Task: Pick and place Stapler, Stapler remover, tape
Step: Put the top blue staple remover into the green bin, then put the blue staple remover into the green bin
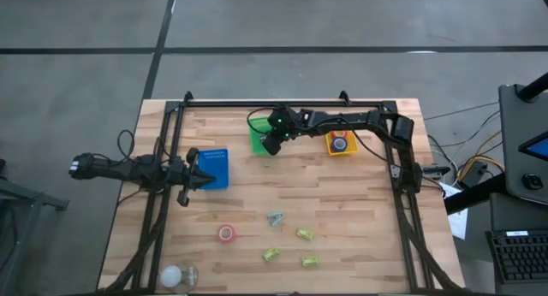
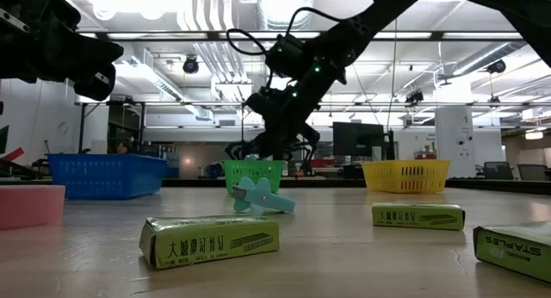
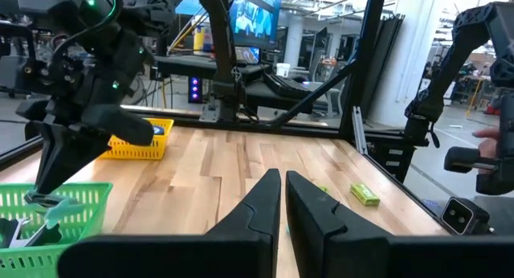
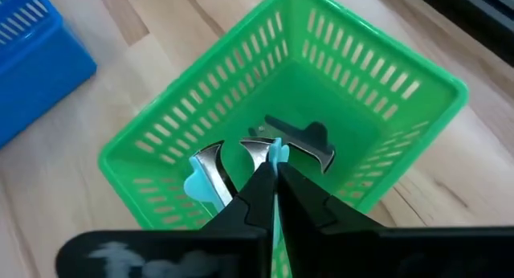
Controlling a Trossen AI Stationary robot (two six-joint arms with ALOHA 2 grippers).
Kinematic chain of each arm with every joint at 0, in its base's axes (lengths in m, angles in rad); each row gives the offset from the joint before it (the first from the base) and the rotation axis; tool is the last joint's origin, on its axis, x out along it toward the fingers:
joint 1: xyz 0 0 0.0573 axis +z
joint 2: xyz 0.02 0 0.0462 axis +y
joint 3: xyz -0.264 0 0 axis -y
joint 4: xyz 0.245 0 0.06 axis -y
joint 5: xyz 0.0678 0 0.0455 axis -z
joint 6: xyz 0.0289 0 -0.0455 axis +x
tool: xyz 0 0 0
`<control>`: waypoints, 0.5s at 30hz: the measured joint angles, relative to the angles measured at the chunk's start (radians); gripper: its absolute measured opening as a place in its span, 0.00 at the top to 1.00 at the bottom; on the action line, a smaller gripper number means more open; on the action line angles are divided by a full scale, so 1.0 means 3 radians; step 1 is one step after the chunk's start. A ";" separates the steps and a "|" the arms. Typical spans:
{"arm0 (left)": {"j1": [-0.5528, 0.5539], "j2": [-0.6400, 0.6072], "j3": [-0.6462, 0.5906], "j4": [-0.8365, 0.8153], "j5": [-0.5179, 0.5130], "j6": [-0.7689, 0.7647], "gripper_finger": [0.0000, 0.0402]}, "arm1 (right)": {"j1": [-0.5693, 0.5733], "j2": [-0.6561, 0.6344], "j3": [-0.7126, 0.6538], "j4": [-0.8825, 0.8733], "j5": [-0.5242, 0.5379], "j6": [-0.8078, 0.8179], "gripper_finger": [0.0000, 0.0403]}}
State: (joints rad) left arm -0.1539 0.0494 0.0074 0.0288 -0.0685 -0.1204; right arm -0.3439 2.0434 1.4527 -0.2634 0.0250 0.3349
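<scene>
Two arms work over the table [image 1: 342,210]. The left gripper [image 1: 208,180], fingers together and empty, sits at the blue basket [image 1: 216,166]. A red tape [image 1: 226,233] and a remover [image 1: 274,218] lie on open wood nearer the front edge. The right gripper [image 4: 273,177], pinched on a pale blue remover [image 4: 277,153], hangs over the green basket [image 4: 377,73], half hiding what lies inside. The yellow basket [image 1: 340,145] has its contents blurred.

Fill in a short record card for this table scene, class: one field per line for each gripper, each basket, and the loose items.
right gripper: shut on a light blue staple remover, over the green basket
left gripper: shut, empty, beside the blue basket
green basket contents: a dark staple remover
yellow basket: red and blue tape
loose on table: red tape roll, staple remover, three green staple boxes
</scene>
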 joint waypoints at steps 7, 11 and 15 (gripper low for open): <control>-0.0001 0.0000 -0.0001 0.0000 0.0000 0.0001 0.94 | 0.0028 -0.0026 -0.0001 -0.0008 0.0000 -0.0071 0.84; -0.0001 0.0000 -0.0001 -0.0001 0.0000 0.0001 0.94 | 0.0100 -0.0108 -0.0001 -0.0062 -0.0086 -0.0229 0.76; -0.0001 0.0000 0.0000 0.0000 0.0000 0.0001 0.94 | 0.0287 -0.0272 -0.0002 -0.0057 -0.0268 -0.0443 0.71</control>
State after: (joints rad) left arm -0.1543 0.0494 0.0074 0.0286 -0.0685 -0.1202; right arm -0.2579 1.9619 1.4521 -0.2805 -0.0553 0.2020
